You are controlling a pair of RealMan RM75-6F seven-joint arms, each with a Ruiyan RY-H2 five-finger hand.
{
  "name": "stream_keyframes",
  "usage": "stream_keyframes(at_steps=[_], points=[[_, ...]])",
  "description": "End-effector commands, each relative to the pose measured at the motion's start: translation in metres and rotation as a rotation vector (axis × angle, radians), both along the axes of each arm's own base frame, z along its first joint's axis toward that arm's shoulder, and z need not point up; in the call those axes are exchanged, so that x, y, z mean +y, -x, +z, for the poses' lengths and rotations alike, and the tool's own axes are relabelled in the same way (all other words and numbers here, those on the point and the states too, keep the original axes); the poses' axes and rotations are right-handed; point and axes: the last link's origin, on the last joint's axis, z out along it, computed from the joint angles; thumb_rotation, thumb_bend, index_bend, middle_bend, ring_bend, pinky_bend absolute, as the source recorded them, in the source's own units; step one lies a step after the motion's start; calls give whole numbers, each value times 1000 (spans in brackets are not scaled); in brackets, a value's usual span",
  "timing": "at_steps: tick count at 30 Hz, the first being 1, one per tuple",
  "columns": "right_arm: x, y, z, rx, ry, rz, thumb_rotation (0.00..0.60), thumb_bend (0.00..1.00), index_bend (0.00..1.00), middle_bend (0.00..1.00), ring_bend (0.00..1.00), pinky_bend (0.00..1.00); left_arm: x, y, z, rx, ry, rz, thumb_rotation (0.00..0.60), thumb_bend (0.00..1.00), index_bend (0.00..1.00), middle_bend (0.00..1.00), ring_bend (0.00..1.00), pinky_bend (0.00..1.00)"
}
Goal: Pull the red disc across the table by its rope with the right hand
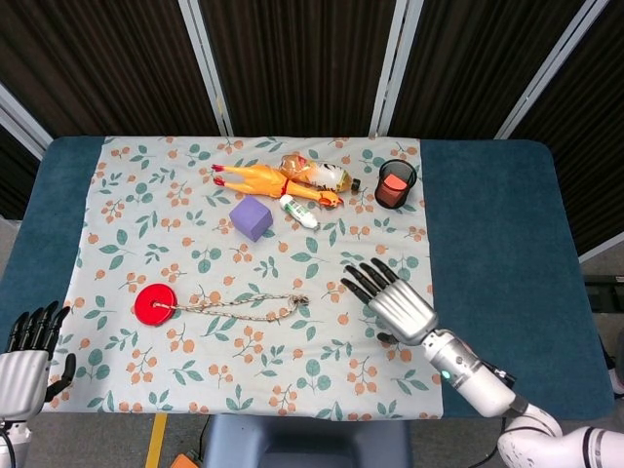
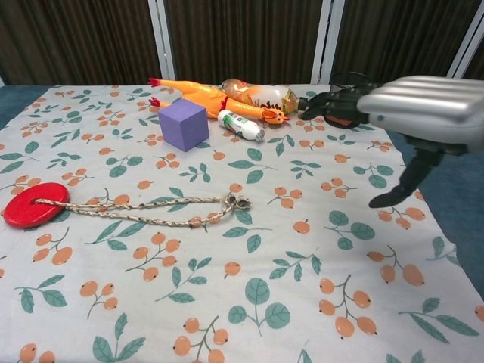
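The red disc lies flat on the left part of the floral cloth. Its braided rope runs rightward and ends in a knot near the cloth's middle. My right hand hovers open above the cloth, fingers spread and pointing toward the rope's end, a short way right of the knot and apart from it. My left hand shows only at the bottom left corner of the head view, over the table's left front corner, fingers extended, holding nothing.
At the back of the cloth lie a rubber chicken, a bottle of amber liquid, a small white bottle and a purple cube. A black mesh cup stands at the back right. Blue tabletop flanks the cloth.
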Motion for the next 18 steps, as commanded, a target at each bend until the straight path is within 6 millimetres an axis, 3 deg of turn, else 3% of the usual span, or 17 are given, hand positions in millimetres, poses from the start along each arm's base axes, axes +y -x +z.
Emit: stream_keyframes(at_steps=[1,6,8,18], points=[[-11,-44,-26,79,-107,56,600,0,0,0,0,0,0,2,0,-1,-1,6,600,525,0,23,0,24],[-14,-51,-43,156,-167,35,600,0,0,0,0,0,0,4,0,-5,-6,13,600,525,0,23,0,23],[-18,-60,-59,214,-208,19,600,0,0,0,0,0,1,7,0,-14,-10,22,600,525,0,23,0,23],[-20,-97,-99,331,-231,-26,600,0,0,0,0,0,0,18,2,-25,-17,41,600,527,0,23,0,24]])
